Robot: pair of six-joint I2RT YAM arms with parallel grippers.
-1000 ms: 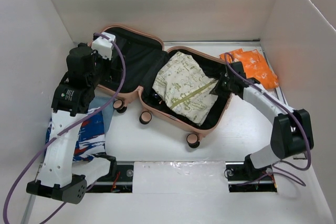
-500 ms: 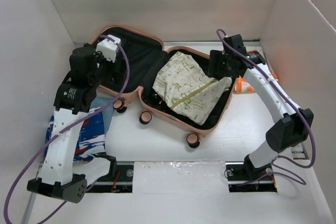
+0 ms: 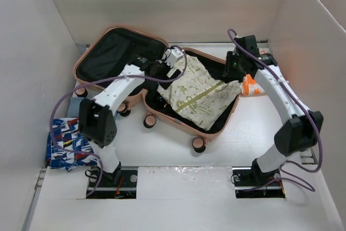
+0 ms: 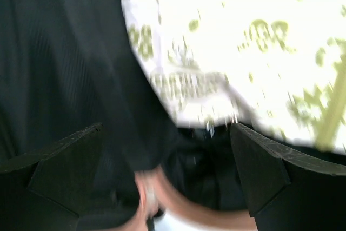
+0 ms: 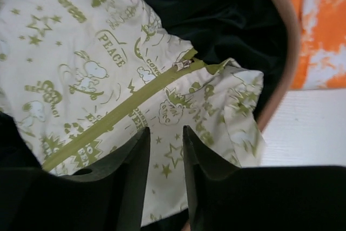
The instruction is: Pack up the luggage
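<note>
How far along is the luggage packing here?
Done: a cream printed pouch lies in the right half of the open luggage. In hand: nothing; the left gripper hangs open by the pouch's edge, the right gripper, jaws narrowly apart, hovers empty over its zip. Left: the orange packet beside the case and the blue patterned cloth near the left arm's base lie outside, and the lid is open.

Top view looks down on the luggage (image 3: 108,52); both wrist views closely face its cream cloth (image 5: 81,41).
</note>
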